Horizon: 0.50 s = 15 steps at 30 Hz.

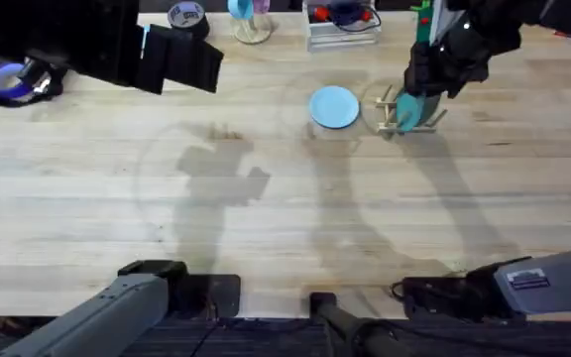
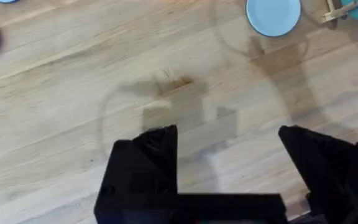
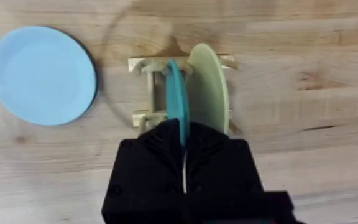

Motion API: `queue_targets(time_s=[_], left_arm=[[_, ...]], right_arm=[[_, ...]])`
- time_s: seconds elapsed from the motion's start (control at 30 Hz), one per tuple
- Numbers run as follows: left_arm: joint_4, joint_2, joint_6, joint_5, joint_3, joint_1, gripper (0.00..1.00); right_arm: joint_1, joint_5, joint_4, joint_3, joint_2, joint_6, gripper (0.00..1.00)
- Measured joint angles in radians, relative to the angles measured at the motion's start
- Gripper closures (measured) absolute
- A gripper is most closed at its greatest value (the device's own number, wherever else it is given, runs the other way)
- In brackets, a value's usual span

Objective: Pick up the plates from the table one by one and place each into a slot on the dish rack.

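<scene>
Dish rack (image 3: 143, 90) holds teal plate (image 3: 176, 99) and cream plate (image 3: 209, 87).

You see soft shadows (image 1: 226, 178) on the light wood, with a white wire rack (image 1: 342, 27) at the back.

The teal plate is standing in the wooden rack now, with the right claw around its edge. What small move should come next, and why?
Probably open the right claw and lift straight up. The teal plate already stands upright between the pegs of the dish rack, beside a cream plate, with the fingers closed on its rim. The pale blue plate lies flat on the table, waiting to be picked up.
</scene>
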Motion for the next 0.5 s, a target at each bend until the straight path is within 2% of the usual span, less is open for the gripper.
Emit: queue_targets(time_s=[0.37, 0.5], left_arm=[[0.0, 0.0, 0.0, 0.0, 0.0, 0.0, 0.008], [0.0, 0.0, 0.0, 0.0, 0.0, 0.0, 0.008]], right_arm=[[0.0, 0.0, 0.001, 0.0, 0.0, 0.0, 0.971], [0.0, 0.0, 0.001, 0.0, 0.0, 0.001, 0.934]])
